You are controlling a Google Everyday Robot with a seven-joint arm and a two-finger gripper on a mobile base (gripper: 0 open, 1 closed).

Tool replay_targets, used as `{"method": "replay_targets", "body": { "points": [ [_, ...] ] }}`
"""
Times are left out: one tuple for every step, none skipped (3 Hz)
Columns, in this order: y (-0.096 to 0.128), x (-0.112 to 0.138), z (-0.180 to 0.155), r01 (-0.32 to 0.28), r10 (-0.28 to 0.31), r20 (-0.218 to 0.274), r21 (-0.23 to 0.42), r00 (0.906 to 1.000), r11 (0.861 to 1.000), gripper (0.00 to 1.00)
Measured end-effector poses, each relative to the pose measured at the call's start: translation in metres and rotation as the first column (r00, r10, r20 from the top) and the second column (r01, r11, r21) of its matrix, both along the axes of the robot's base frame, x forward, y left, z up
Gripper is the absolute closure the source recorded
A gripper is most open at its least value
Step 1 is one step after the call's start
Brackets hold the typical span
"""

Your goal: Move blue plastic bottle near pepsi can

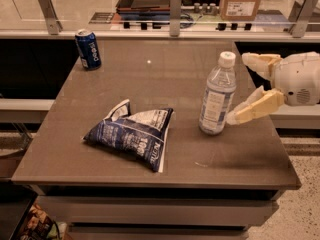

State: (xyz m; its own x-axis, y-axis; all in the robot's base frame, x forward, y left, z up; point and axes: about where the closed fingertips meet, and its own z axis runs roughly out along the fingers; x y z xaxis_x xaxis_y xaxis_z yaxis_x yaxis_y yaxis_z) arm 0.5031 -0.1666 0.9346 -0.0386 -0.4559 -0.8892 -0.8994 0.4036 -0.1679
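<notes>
At the right edge of the table (165,79) my end effector (238,88) hangs with fingers spread apart, ready to straddle a grasp. The snack bag (131,136) lies mid-table. The bottle (217,96) stands upright just beside my lower finger, with the can (88,49) well apart at the far-left corner.

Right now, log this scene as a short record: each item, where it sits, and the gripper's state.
table: grey top, holds three items
blue plastic bottle: upright, right side of table, white cap on
pepsi can: upright, far left corner, well apart from the bottle
snack bag: lying flat, front middle
gripper: open, at the bottle's right, one finger high, one low by its base
bottle held: no
</notes>
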Motion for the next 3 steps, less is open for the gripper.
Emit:
{"method": "replay_targets", "body": {
  "points": [
    [0.011, 0.006, -0.012, -0.017, 0.021, -0.057, 0.077, 0.9982, 0.997, 0.0],
    [0.032, 0.013, -0.026, -0.051, 0.067, -0.113, 0.138, 0.9913, 0.989, 0.0],
    [0.046, 0.015, -0.03, -0.063, 0.086, -0.113, 0.193, 0.9898, 0.979, 0.0]
  ]
}}
